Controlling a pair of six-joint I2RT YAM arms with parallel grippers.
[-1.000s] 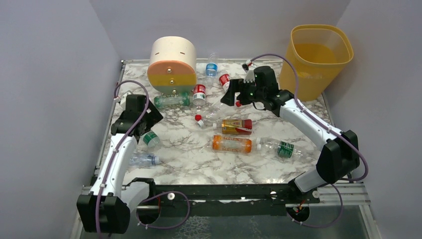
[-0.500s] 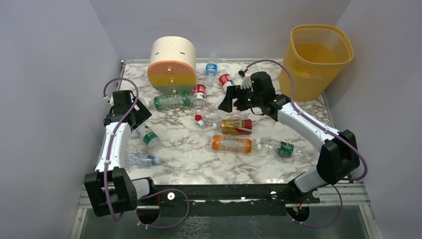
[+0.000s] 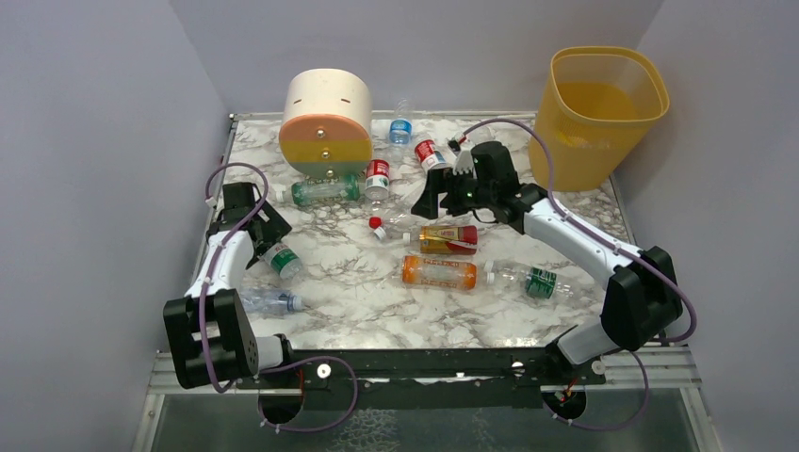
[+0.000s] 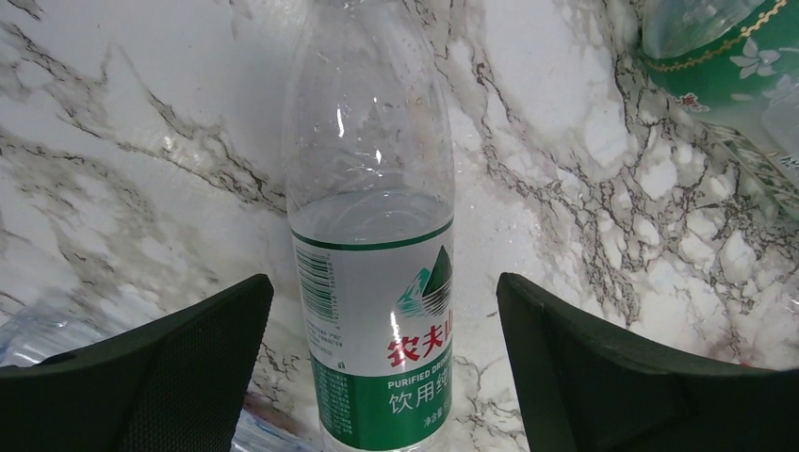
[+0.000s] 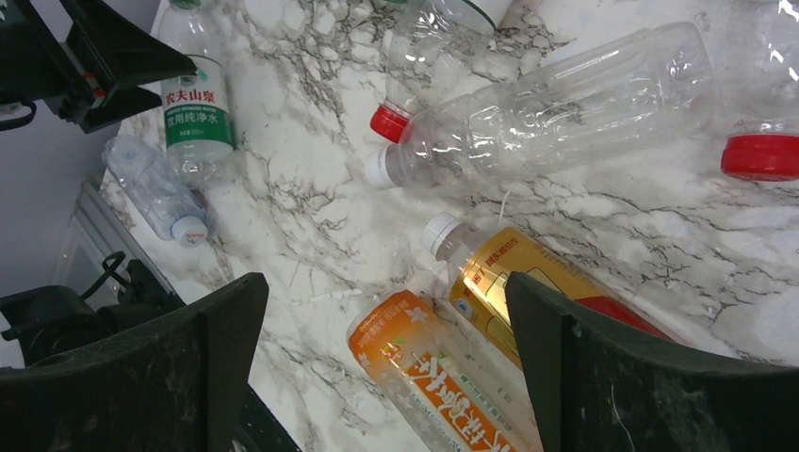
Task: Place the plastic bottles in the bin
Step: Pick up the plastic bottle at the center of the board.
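Observation:
My left gripper [image 3: 268,241] is open, its fingers either side of a clear bottle with a green and white label [image 3: 281,261] lying on the marble table; in the left wrist view the bottle [image 4: 372,235] lies between the spread fingers [image 4: 188,377]. My right gripper [image 3: 429,200] is open and empty, hovering over a clear bottle [image 5: 556,104], a yellow bottle [image 5: 537,282] and an orange bottle [image 5: 443,377]. The yellow-orange bin [image 3: 603,113] stands at the far right, off the table's corner. Several more bottles lie across the table.
A round cream, orange, yellow and green drawer unit [image 3: 325,122] stands at the back left, with a green bottle [image 3: 325,191] and red-labelled bottles [image 3: 378,176] in front of it. A clear bottle [image 3: 269,302] lies near the left front edge. Grey walls close in on three sides.
My left arm has come down, bringing its open gripper round the green-labelled bottle. My right gripper has shifted slightly toward the front and lower, still open.

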